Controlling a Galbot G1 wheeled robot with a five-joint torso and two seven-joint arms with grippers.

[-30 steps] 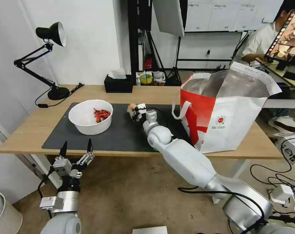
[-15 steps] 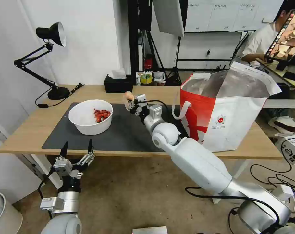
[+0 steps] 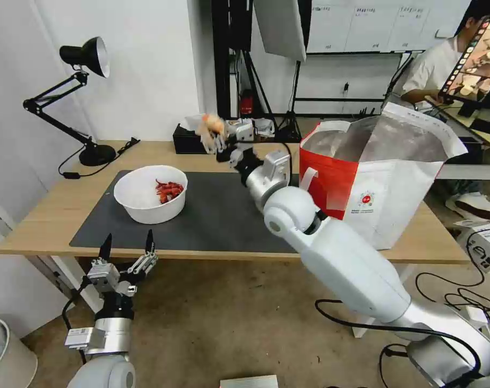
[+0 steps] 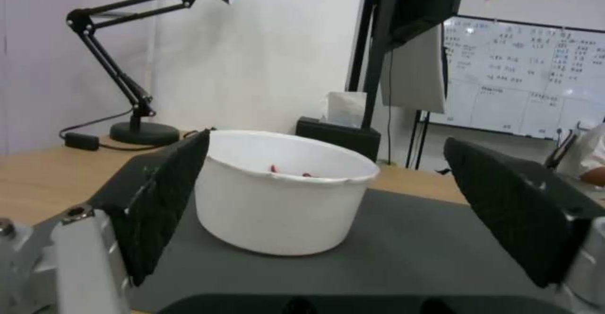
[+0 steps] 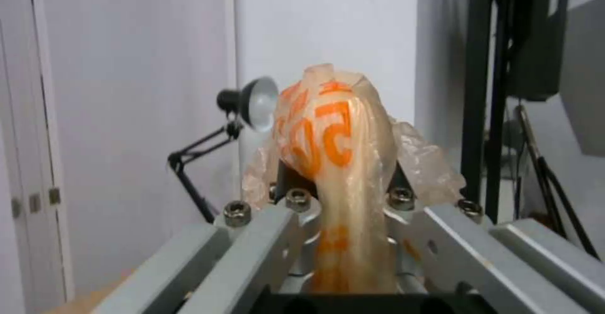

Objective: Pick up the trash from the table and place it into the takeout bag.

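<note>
My right gripper [image 3: 216, 141] is raised above the back of the table [image 3: 50, 213], shut on the beige bun in clear wrap [image 3: 211, 126]. The right wrist view shows the wrapped bun [image 5: 337, 134], with orange print, squeezed between the fingers. The red-and-white takeout bag [image 3: 374, 199] stands open to the right of it, its foil lining showing. A white bowl with red shells [image 3: 150, 194] sits on the dark grey mat [image 3: 218, 221]. My left gripper [image 3: 126, 249] is held open in front of the table's front edge, above table height; its wrist camera faces the bowl [image 4: 277, 196].
A black tissue box [image 3: 193, 139] stands at the table's back edge, just behind the raised bun. A black desk lamp [image 3: 85, 102] occupies the back left corner. Cables and a power strip lie on the floor at right.
My right arm has lifted the wrapped bun off the mat and carried it up and back, above the tissue box. The left arm has stayed still.
</note>
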